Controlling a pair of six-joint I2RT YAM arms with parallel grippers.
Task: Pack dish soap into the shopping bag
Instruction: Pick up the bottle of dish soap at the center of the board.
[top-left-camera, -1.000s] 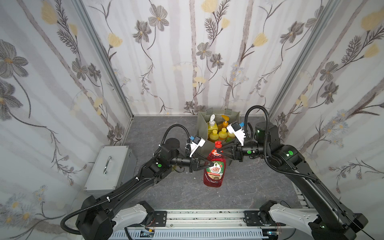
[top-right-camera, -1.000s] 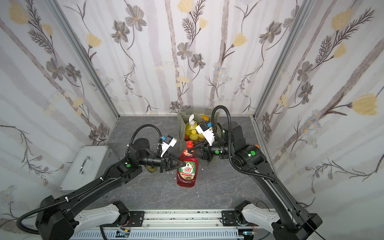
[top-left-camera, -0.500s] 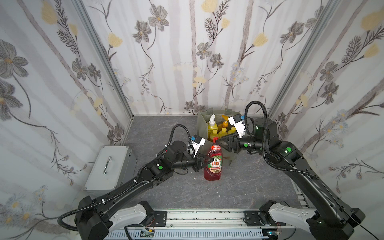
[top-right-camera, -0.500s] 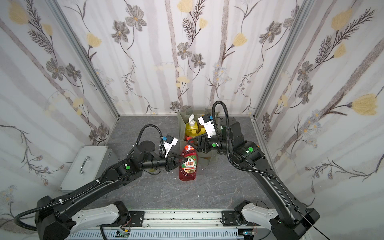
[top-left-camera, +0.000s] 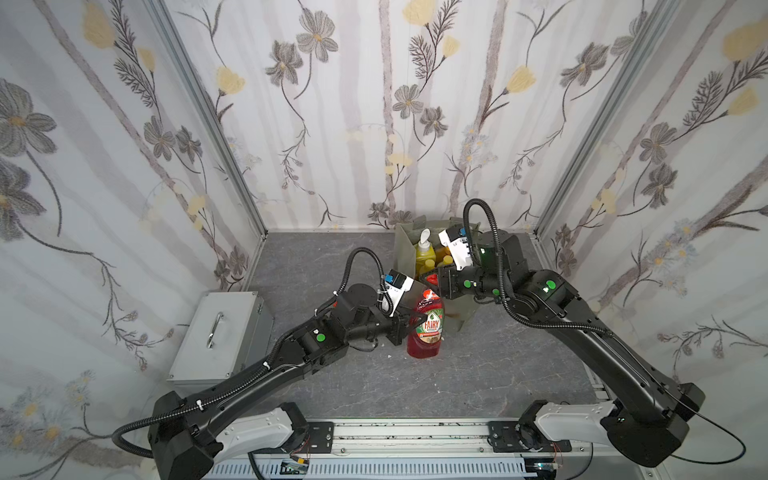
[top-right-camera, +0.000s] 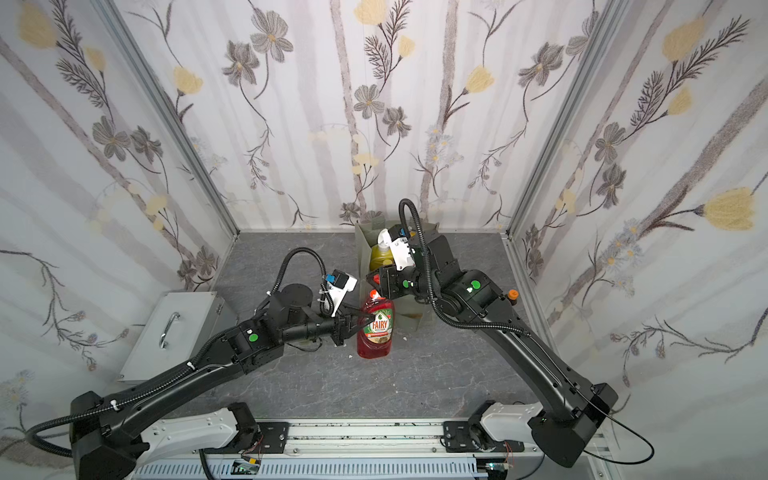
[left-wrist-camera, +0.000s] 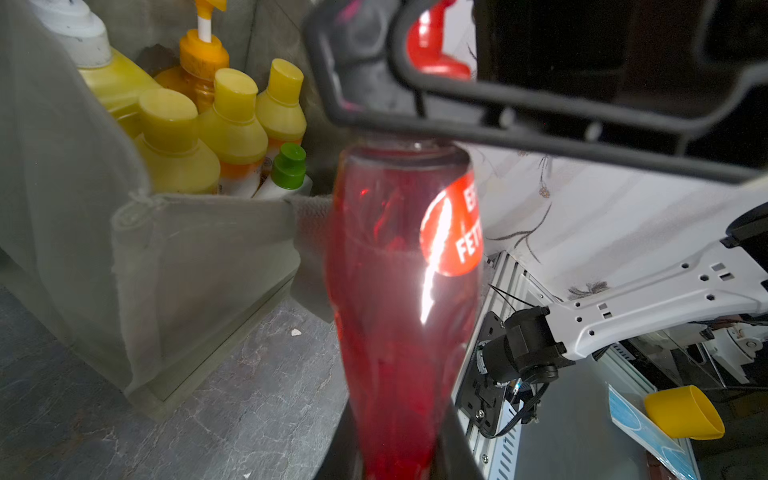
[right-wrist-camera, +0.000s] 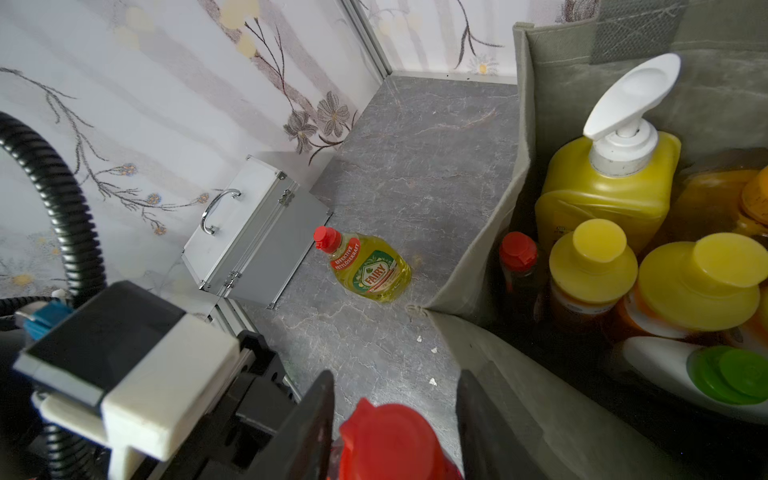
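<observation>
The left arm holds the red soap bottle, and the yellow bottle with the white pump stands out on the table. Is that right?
Not quite. The left fingers do hold the red soap bottle, but the yellow bottle with the white pump stands inside the shopping bag, not out on the table. The right wrist view shows it.

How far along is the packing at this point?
Done: at least seven bottles sit in the shopping bag, among them the yellow pump bottle. In hand: the left gripper is shut on the red bottle, upright in front of the bag, and the right gripper is open around its cap. Left: that bottle and the yellow-green bottle near the metal box.
</observation>
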